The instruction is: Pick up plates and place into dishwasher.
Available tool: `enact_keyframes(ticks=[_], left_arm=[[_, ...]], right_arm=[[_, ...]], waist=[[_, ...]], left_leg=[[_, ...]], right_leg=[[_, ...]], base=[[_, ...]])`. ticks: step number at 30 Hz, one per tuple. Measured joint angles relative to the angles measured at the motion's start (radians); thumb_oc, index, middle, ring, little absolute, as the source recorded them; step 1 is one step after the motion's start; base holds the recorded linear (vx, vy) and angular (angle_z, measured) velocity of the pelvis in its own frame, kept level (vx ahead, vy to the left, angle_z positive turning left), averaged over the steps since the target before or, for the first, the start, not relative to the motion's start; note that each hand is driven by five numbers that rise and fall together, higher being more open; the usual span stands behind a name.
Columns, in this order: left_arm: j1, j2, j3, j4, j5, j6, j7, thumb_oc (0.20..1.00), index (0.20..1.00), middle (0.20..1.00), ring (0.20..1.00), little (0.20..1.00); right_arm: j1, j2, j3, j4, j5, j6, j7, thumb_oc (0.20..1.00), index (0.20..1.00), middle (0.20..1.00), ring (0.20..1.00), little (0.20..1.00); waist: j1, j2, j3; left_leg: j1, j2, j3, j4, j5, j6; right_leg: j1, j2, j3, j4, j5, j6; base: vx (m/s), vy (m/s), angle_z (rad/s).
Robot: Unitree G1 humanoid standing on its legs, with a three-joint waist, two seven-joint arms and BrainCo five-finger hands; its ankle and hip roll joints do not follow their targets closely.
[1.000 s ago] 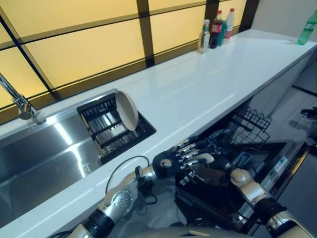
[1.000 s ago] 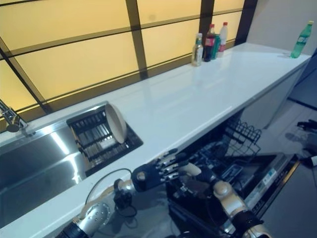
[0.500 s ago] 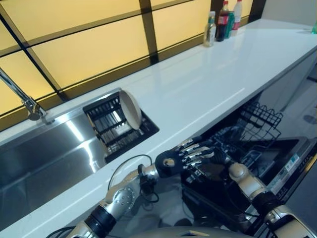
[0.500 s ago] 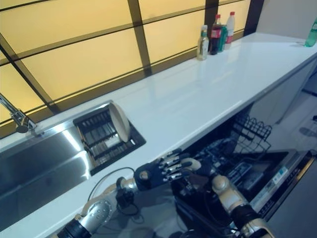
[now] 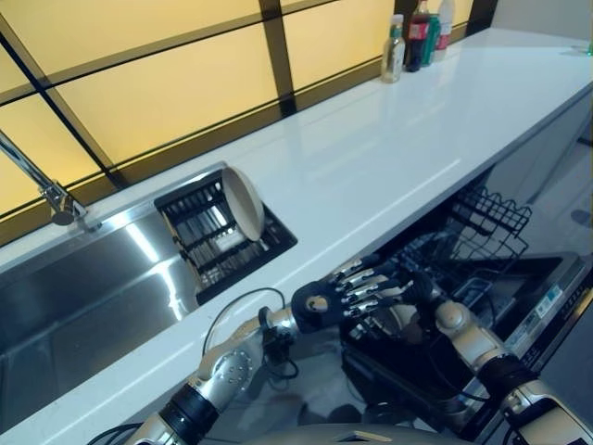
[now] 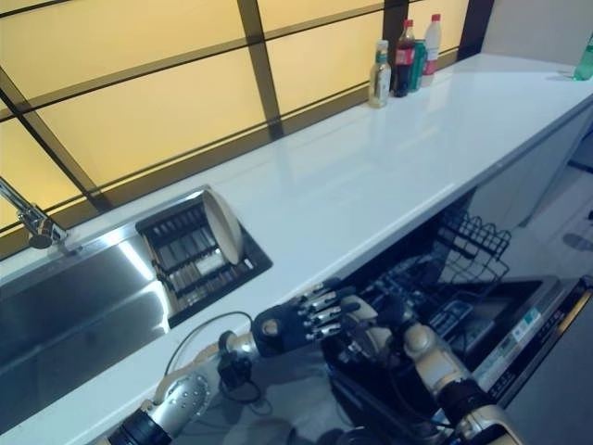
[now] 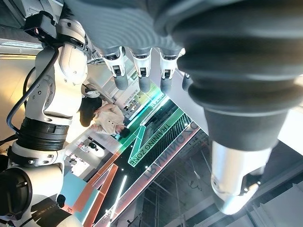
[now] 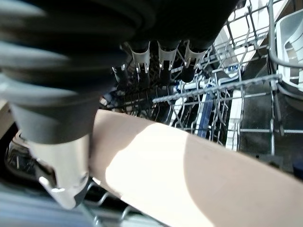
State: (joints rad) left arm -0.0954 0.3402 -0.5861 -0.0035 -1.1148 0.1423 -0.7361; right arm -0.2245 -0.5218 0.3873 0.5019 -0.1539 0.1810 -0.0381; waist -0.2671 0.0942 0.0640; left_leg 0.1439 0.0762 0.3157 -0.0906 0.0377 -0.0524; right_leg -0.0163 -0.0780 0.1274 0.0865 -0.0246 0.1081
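White countertop [image 5: 371, 176] runs the length of the kitchen under amber window panels [image 5: 148, 102], with the open dishwasher [image 6: 500, 324] pulled out below its front edge.

Nearest, both hands meet over the dishwasher's lower rack [image 5: 435, 352]. The right hand [image 5: 400, 315] has just opened and is letting go of a beige plate [image 8: 189, 175], which now stands in the rack beside its fingers. The left hand [image 5: 347, 295] hovers just beside the right one, fingers spread and fairly straight, holding nothing (its wrist view shows straight fingers with nothing between them and the thumb).

Behind them an upper wire basket [image 5: 496, 209] juts out under the counter's edge.

Farther back and to the left, a steel sink [image 5: 83, 297] is set into the counter, with a black drying rack [image 5: 218, 241] at its right end. A second beige plate [image 5: 246, 204] stands nearly upright on edge in that rack. A faucet [image 5: 42, 185] rises behind the sink.

At the far end of the counter several bottles [image 6: 403, 60] stand grouped against the window, and a green bottle [image 6: 584, 60] stands well apart from them at the right.
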Motion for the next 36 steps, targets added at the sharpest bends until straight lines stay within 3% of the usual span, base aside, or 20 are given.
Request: enact_keyframes(ticks=[3,7,11,18,25,31,36], left_arm=[[-0.001,0.0,0.001,0.0,0.0,-0.01,0.011,1.0,1.0,1.0,1.0,1.0],[-0.002,-0.003,0.012,0.0,0.0,-0.021,0.037,1.0,1.0,1.0,1.0,1.0],[-0.004,-0.013,0.028,-0.003,0.0,-0.029,0.07,1.0,1.0,1.0,1.0,1.0],[-0.003,-0.016,0.028,-0.004,-0.001,-0.072,0.104,1.0,1.0,1.0,1.0,1.0],[-0.003,-0.014,0.028,-0.005,-0.001,-0.1,0.112,1.0,1.0,1.0,1.0,1.0],[-0.002,-0.005,0.027,-0.02,-0.002,-0.121,0.152,1.0,1.0,1.0,1.0,1.0],[0.009,-0.005,0.025,-0.073,0.056,-0.159,0.242,1.0,1.0,1.0,1.0,1.0]], right_arm=[[0.008,0.004,-0.047,0.002,0.118,0.003,-0.019,1.0,1.0,1.0,1.0,1.0],[0.036,0.036,-0.185,0.002,0.404,-0.006,-0.079,1.0,1.0,1.0,1.0,1.0],[0.106,0.108,-0.32,-0.026,0.574,-0.104,-0.156,1.0,1.0,1.0,1.0,1.0],[0.16,0.167,-0.39,-0.142,0.603,-0.221,-0.256,1.0,1.0,1.0,1.0,1.0],[0.161,0.165,-0.465,-0.153,0.654,-0.303,-0.274,1.0,1.0,1.0,1.0,1.0],[0.17,0.196,-0.564,-0.214,0.775,-0.459,-0.338,1.0,1.0,1.0,1.0,1.0],[0.207,0.209,-0.584,-0.394,0.759,-0.559,-0.436,1.0,1.0,1.0,1.0,1.0]], waist=[[-0.004,0.0,0.0],[-0.015,-0.003,0.002],[-0.021,-0.008,0.005],[-0.05,-0.009,0.006],[-0.075,-0.008,0.005],[-0.072,-0.005,0.004],[-0.06,0.002,0.0]], left_leg=[[0.0,0.0,-0.001,-0.001,0.0,0.0],[0.001,0.001,-0.002,-0.001,-0.001,-0.001],[0.001,0.002,0.0,-0.002,-0.001,-0.001],[0.0,-0.001,0.011,-0.002,-0.004,0.0],[0.003,-0.003,0.019,-0.002,-0.007,-0.002],[0.004,-0.004,0.021,-0.002,-0.008,-0.002],[-0.014,-0.005,0.008,-0.002,-0.006,0.001]], right_leg=[[0.003,0.0,-0.001,-0.003,0.0,0.0],[0.004,0.002,-0.001,-0.004,0.0,0.0],[0.002,0.002,0.0,-0.004,0.0,0.0],[-0.005,0.001,0.012,-0.003,0.0,0.0],[-0.006,0.002,0.02,-0.004,0.0,0.0],[-0.006,0.002,0.026,-0.002,0.0,0.001],[-0.006,0.001,0.022,0.006,-0.001,0.001]], base=[[-0.01,0.03,0.01],[0.0,0.0,0.0],[-0.02,0.035,-0.01],[-0.01,0.018,-0.04],[0.01,0.008,-0.03],[0.0,0.002,-0.01],[-0.02,0.021,0.07]])
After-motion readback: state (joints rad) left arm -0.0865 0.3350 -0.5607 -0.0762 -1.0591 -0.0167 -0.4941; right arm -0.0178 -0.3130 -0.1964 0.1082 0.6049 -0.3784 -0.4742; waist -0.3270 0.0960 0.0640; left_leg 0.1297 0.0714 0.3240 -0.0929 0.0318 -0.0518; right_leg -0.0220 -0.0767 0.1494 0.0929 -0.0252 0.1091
